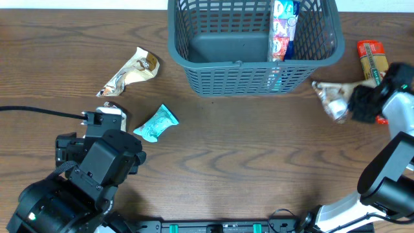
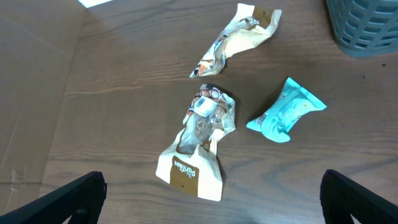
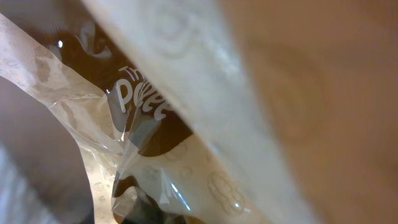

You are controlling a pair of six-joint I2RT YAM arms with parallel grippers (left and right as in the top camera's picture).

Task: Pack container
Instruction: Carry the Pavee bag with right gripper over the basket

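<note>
So the wooden bench [image 1: 259, 149] takes up the whole overhead view. The container [image 1: 239, 77] sits at the 12 o'clock edge. It's a big grey-blue plastic basket with slotted lattice walls, a solid floor and a chunky rim, way bigger than any of the snacks. There's only one thing I can see in it, a red, white and blue packet [image 1: 283, 29] standing up right of centre. The rest of the floor looks bare.

The left gripper [image 2: 214, 199] is down around 8 o'clock, so the container is up at roughly 1 o'clock from it and well apart. Its jaws are spread wide and holding nothing, and it hovers over a brown-and-white packet [image 2: 199, 143]. A teal packet [image 2: 286, 111] lies just beside that one at 3 o'clock, and a crumpled beige packet [image 2: 239, 37] is further up at 12.

The right gripper [image 1: 354, 102] is at 3 o'clock on the bench, with the container near it at about 10 o'clock. It looks clamped on a crinkly clear-and-tan packet [image 1: 330, 97], which fills the whole right wrist view. A red-orange packet [image 1: 373, 58] lies just behind it.
</note>
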